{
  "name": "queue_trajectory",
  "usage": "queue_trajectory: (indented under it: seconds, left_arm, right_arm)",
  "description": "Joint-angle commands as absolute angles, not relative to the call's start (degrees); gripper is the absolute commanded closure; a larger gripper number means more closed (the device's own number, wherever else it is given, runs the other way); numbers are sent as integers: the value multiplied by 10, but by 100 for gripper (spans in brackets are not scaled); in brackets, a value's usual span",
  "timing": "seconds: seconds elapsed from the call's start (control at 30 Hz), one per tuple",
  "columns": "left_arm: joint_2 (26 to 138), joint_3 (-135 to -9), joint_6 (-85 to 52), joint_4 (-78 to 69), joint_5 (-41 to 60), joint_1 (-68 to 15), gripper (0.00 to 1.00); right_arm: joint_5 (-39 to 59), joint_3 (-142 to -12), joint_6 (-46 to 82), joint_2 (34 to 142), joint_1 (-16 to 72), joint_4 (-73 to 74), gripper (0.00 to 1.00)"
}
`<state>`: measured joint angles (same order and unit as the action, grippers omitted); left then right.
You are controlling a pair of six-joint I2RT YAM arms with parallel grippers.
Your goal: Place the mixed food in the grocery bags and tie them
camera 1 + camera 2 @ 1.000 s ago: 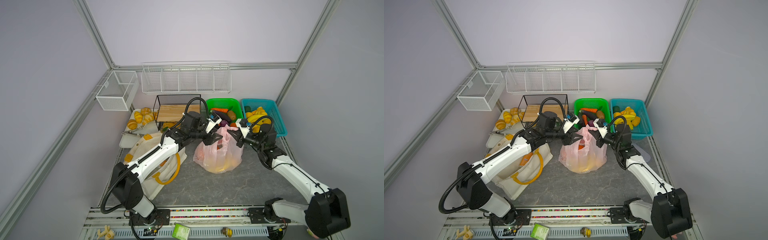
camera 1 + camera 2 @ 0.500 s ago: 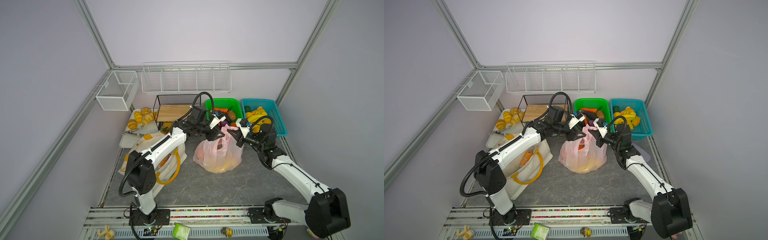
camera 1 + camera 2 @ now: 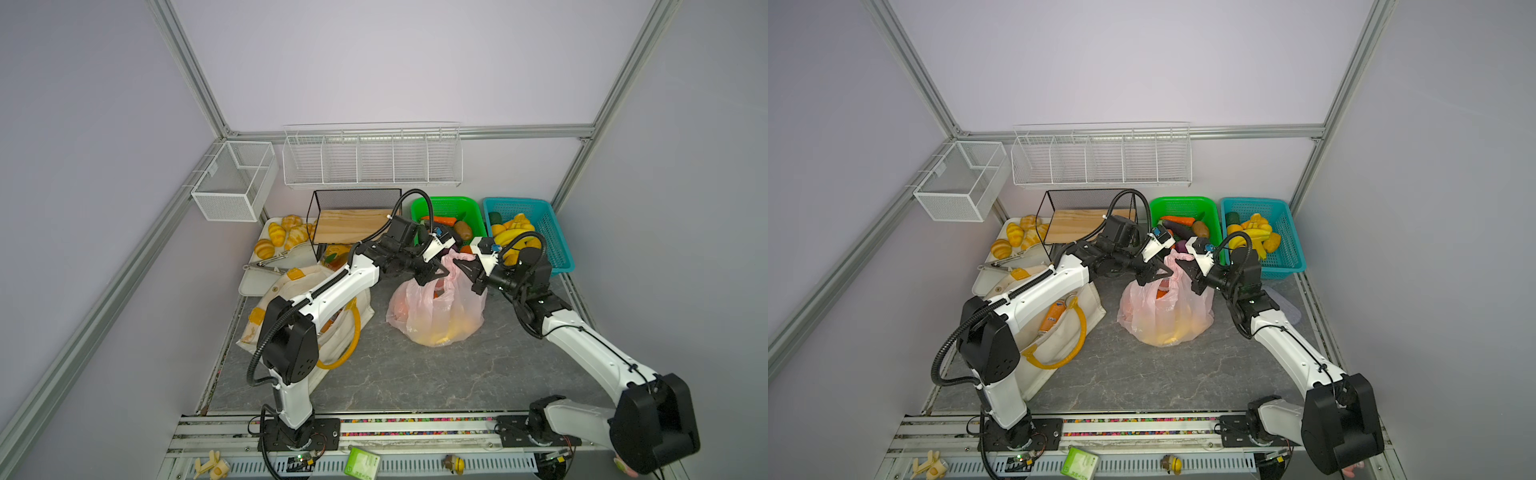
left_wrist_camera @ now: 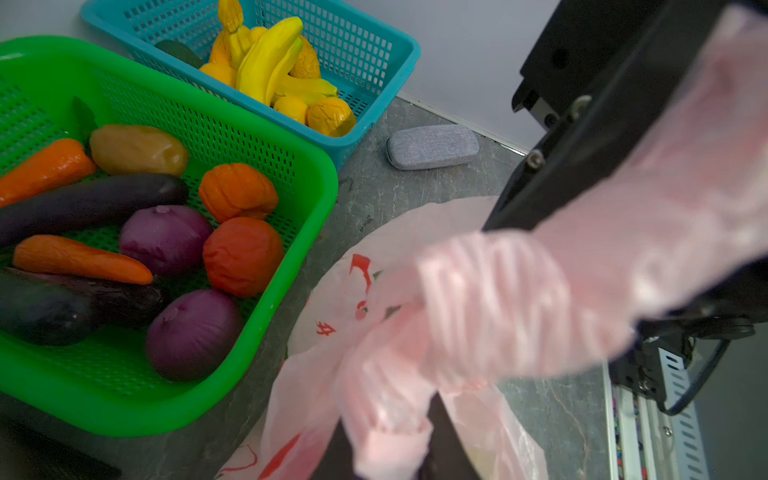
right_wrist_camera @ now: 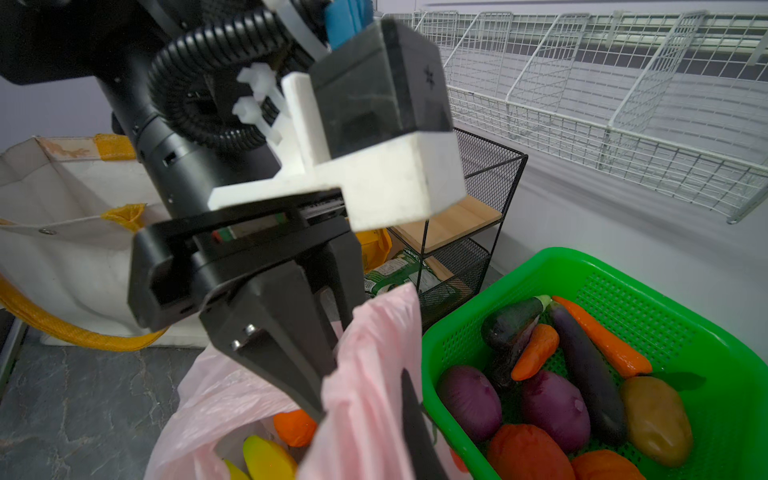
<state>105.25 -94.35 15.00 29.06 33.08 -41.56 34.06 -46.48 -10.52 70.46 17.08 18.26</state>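
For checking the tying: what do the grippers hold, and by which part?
Both the left gripper and the right gripper pinch the pink plastic bag at its handles.

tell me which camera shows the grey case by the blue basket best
Left wrist view: the whole grey case lies clear beside the blue basket. Top views show at most its end past the right arm; right wrist view misses it.

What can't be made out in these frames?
- Thin translucent pink plastic bag contents: film blurs them in both top views; only yellow and orange shapes.
- Left end effector fingertips: cut off by left wrist view's edge, wrapped in bag handle.
- Cream canvas tote interior: left arm mostly covers it in both top views.
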Motion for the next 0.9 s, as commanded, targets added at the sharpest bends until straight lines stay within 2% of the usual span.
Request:
queue_trajectory:
  seconds: [0.0,0.1,0.43,0.67,0.77,0.87]
  left_arm:
    - [1047,-959,161,299,308,-418,94]
    - [1031,-952,184,299,296,-418,100]
    - [1001,-936,235,286,249,-418,100]
    - [962,-864,302,214,189,-420,100]
    - [951,-836,322,181,175,-423,100]
    - [945,-818,339,161,175,-426,100]
  right_arm:
    - [338,-460,-116,701,174,198,93]
    - [325,-464,-138,692,172,169,93]
    - [321,-483,-192,681,170,82,91]
    - [335,-490,-181,686,166,79,87]
    - [349,-489,-163,695,166,95,82]
    - [348,-492,-165,701,165,90,70]
